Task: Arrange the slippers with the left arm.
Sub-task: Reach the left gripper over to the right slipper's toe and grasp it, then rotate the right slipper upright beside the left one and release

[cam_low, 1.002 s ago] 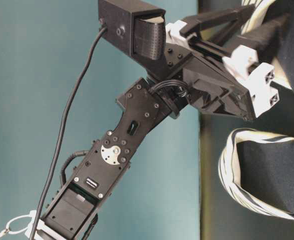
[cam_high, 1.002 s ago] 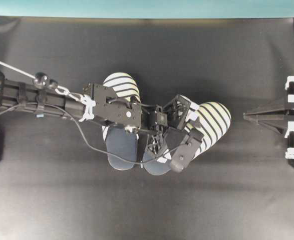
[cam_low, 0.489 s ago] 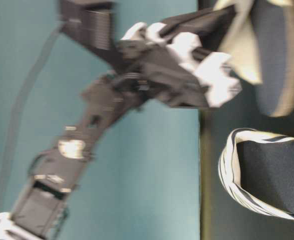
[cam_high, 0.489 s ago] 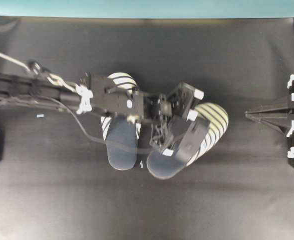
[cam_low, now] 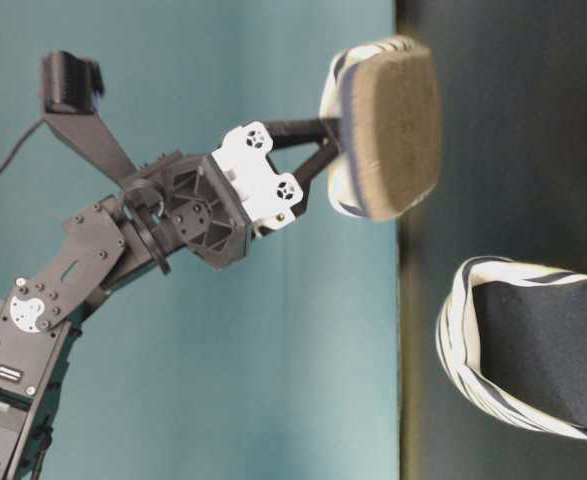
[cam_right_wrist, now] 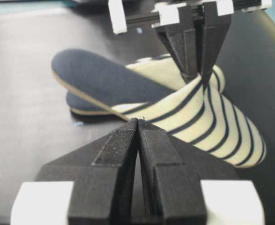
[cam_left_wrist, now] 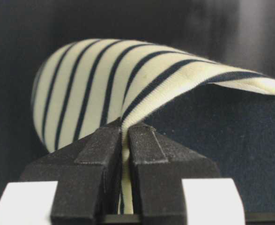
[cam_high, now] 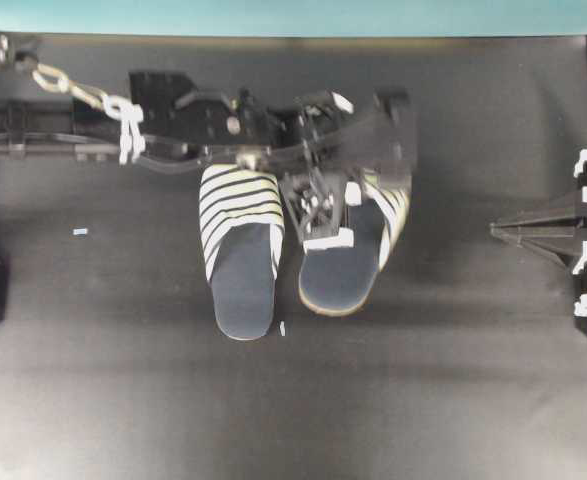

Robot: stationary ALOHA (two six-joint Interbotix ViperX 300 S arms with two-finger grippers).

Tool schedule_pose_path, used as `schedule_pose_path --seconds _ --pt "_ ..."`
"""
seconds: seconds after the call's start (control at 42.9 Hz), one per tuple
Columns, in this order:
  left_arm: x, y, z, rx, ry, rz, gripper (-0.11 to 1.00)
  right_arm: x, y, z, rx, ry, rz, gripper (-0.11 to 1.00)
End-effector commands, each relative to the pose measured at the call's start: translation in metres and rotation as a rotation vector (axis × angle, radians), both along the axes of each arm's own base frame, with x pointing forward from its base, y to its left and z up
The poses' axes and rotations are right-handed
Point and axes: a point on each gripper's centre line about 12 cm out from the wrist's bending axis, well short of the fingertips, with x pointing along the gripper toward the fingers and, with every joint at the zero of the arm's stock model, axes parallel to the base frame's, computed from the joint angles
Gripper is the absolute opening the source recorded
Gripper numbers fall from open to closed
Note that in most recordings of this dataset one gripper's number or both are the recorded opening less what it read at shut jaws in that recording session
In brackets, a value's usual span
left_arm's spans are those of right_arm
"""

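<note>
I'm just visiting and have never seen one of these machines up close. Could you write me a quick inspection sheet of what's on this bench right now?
Surface: black mat, plain and dark.
Job's things: two striped slippers. One slipper lies flat on the mat, toe toward the teal wall. The held slipper hangs clear of the mat, tan sole showing in the table-level view.
Clutter: two tiny pale specks, one by the resting slipper's heel, one further left.
Grippers: left gripper has its jaws pinched on the held slipper's striped upper edge. Right gripper sits at the mat's right edge, jaws together, holding nothing.
Cables: a cable runs along the left arm.
Surroundings: teal wall behind the mat.
</note>
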Motion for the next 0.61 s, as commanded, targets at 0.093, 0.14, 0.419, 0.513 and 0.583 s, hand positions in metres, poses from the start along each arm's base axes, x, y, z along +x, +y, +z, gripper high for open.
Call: schedule_pose_path --seconds 0.093,0.14,0.419,0.513,0.583 --pt "-0.004 0.002 0.0 -0.01 0.004 0.019 0.01 0.001 0.0 0.004 0.006 -0.022 -0.002 0.01" --pt "-0.004 0.002 -0.007 -0.017 0.02 0.024 0.01 0.001 0.0 0.004 0.006 -0.022 -0.003 0.01" --pt "-0.003 0.004 -0.034 -0.045 0.071 0.055 0.01 0.001 0.0 0.003 0.007 -0.02 -0.002 0.01" --pt "-0.004 0.004 -0.041 -0.053 0.105 0.062 0.01 0.001 0.0 0.003 0.007 -0.02 -0.002 0.01" --pt "-0.006 0.002 -0.045 -0.057 0.126 0.062 0.01 0.001 0.0 0.003 0.007 -0.02 -0.003 0.01"
